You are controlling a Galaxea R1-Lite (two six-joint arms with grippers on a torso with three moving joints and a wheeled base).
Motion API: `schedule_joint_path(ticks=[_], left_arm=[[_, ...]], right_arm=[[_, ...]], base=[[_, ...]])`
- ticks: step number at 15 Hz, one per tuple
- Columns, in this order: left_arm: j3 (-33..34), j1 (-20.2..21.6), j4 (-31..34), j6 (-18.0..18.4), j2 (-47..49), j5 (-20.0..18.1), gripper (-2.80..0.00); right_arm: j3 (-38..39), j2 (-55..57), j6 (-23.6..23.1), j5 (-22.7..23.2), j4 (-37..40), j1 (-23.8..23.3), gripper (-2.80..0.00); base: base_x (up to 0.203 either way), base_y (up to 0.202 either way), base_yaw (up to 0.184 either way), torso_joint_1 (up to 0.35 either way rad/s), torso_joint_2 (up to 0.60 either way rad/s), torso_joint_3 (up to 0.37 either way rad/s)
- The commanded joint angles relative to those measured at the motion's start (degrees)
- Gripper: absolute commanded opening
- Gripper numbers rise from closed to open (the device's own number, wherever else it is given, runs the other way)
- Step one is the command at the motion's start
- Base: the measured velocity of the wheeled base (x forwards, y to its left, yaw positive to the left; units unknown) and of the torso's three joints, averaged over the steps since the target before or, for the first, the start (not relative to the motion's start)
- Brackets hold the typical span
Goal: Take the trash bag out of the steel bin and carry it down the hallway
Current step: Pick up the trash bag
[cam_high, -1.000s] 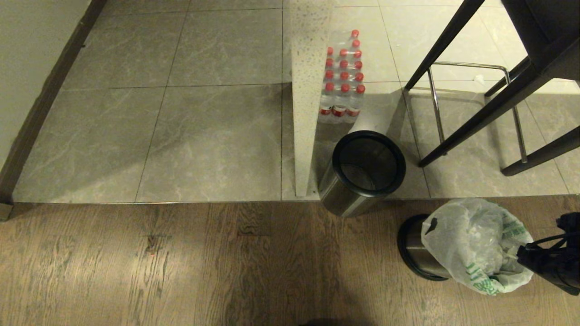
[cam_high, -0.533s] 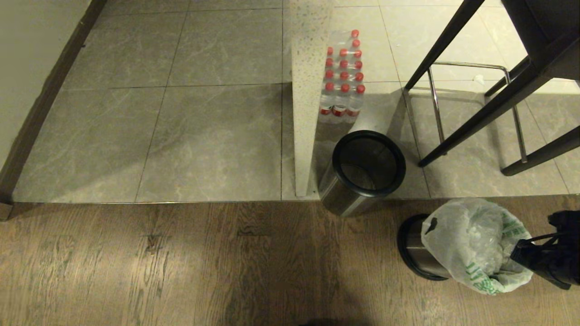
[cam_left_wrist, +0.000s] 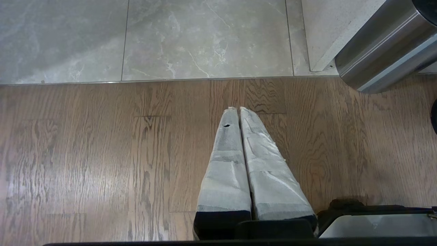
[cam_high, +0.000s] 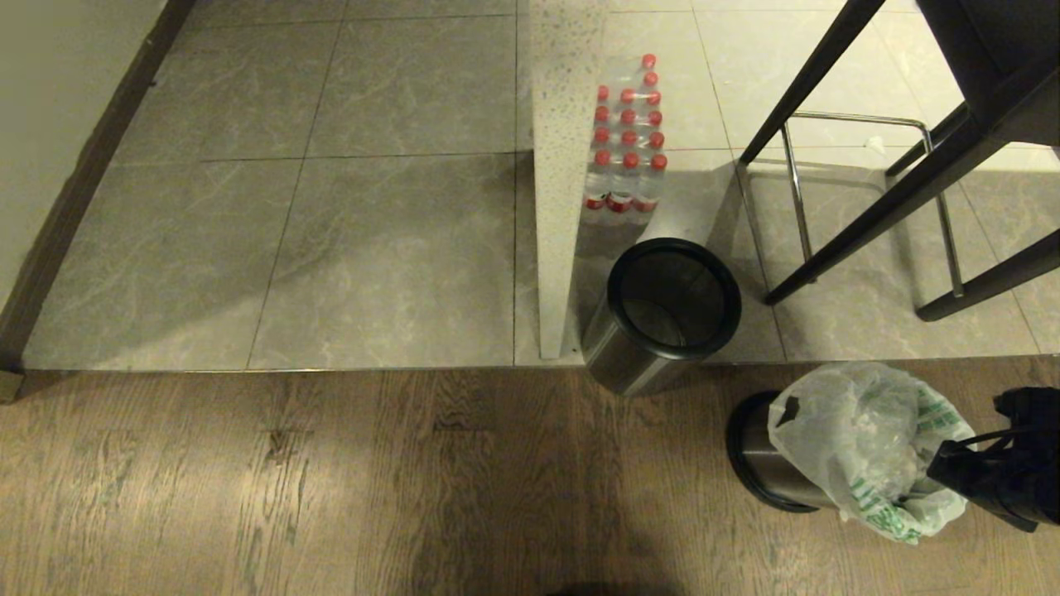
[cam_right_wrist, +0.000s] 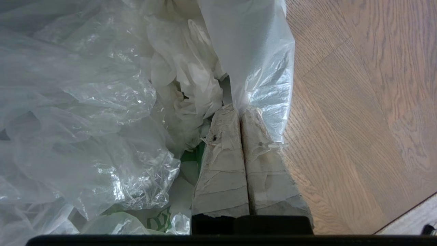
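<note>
The trash bag point(cam_high: 861, 439), thin crinkled white film with green print, sits in the steel bin point(cam_high: 758, 459) on the wood floor at the lower right and bulges out over its rim. My right gripper point(cam_high: 940, 473) reaches in from the right edge and is at the bag's right side. In the right wrist view the right gripper point(cam_right_wrist: 240, 110) is shut, with a fold of the trash bag point(cam_right_wrist: 252, 51) pinched between the tips. My left gripper point(cam_left_wrist: 238, 109) hangs shut and empty over the wood floor. The hallway's grey tiles point(cam_high: 331, 215) lie ahead.
A second, empty steel bin point(cam_high: 671, 319) stands at the tile edge, its side also seen as a steel bin wall point(cam_left_wrist: 385, 48). Beside it are a white speckled panel point(cam_high: 563, 165), a pack of red-capped bottles point(cam_high: 627, 141) and dark stool legs point(cam_high: 878, 199). A skirted wall point(cam_high: 58, 223) runs on the left.
My right gripper has shut on the bag's right edge and edged slightly left. The bag's rim has shifted a little with it. The bins have not moved.
</note>
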Motion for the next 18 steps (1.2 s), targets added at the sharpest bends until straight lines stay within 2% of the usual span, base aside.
schedule_joint_path(ticks=[1,13,18], left_arm=[[0.0,0.0,0.0,0.0,0.1,0.0,-2.8],[0.0,0.1,0.0,0.0,0.1,0.0,-2.8],[0.0,0.0,0.0,0.0,0.1,0.0,-2.8]], right_arm=[[0.2,-0.4,0.1,-0.1,-0.4,0.0,-2.8],[1.6,-5.9,0.3,-0.1,0.3,2.3,-2.8],[8.6,-10.2,-0.2,-0.6,1.2,2.0,-2.8]], base=[[0.0,0.0,0.0,0.0,0.0,0.0],[0.0,0.0,0.0,0.0,0.0,0.0],[0.0,0.0,0.0,0.0,0.0,0.0]])
